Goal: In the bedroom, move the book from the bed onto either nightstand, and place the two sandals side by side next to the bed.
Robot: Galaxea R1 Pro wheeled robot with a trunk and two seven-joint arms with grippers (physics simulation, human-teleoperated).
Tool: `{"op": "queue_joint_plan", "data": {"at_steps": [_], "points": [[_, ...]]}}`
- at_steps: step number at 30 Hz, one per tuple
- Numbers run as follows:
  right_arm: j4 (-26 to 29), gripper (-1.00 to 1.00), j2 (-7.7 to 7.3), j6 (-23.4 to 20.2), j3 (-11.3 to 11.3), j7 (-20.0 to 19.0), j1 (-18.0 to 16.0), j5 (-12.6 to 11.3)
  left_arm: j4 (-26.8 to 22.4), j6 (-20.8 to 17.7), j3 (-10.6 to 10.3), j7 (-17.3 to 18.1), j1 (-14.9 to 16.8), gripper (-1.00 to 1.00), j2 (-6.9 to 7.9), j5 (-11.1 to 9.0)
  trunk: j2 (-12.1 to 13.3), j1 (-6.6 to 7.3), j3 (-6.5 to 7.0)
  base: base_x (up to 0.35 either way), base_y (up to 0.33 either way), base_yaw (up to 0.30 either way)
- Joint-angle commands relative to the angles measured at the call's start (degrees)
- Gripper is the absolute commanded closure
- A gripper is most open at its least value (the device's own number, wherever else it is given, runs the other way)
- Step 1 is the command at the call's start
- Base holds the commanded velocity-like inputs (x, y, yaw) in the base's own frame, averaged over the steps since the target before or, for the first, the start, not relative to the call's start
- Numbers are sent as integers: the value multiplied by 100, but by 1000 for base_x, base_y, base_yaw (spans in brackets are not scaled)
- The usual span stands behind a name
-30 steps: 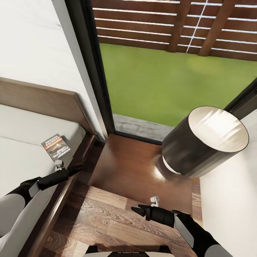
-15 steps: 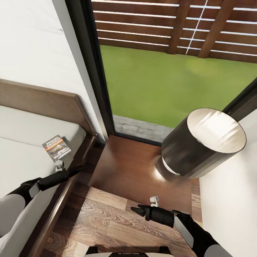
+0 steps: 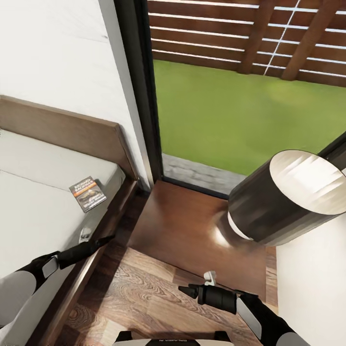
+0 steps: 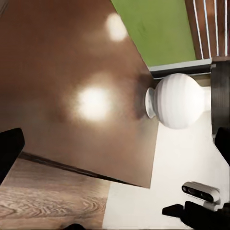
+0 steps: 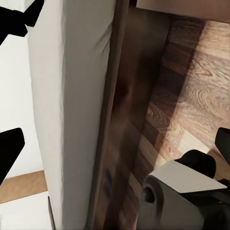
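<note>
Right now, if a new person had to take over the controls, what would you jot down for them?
Left gripper: holds nothing, over the bed's edge; open.
Right gripper: holds nothing, over the floor; can't tell if open.
Book lies on the bed near the headboard.
Nightstand, carrying a lamp, stands beside the bed.
Done: nothing.
Left: book onto nightstand, then find and pair the sandals.

my black left gripper [image 3: 106,238] reaches forward on its white-sleeved arm, fingers wide apart. my black right gripper [image 3: 184,289] points across toward it from low at my right, state unclear.
</note>
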State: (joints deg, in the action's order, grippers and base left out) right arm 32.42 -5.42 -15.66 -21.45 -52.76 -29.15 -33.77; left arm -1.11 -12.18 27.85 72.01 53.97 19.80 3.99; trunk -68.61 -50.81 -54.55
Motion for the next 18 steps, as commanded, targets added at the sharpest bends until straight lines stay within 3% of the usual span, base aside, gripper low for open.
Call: {"op": "queue_joint_plan", "data": {"at_steps": [1,4,6,7,12,18], "points": [[4,-100,-5,-51,-26,-1,-3,-60,-1,-47,54,257,-33,-100,11,41,-2,0,-4,0,0,45],[2,-100,-6,-51,-26,-5,-3,-58,-3,-21,48,823,-150,-100,38,46,-2,0,-6,0,0,20],[2,-100,-6,-51,-26,-6,-3,-56,-3,1,47,936,-253,-100,44,49,-2,0,-7,0,0,8],[2,-100,-5,-51,-26,-5,-3,-53,-4,133,30,1008,-496,-100,43,175,-2,0,-7,0,0,2],[-6,-100,-8,-51,-26,2,-3,-55,2,757,5,1025,-1076,-100,9,787,-2,0,-7,0,0,0],[-21,-100,-5,-51,-26,2,-3,-59,5,971,3,1019,-1254,-100,-3,905,-2,0,-7,0,0,3]]}}
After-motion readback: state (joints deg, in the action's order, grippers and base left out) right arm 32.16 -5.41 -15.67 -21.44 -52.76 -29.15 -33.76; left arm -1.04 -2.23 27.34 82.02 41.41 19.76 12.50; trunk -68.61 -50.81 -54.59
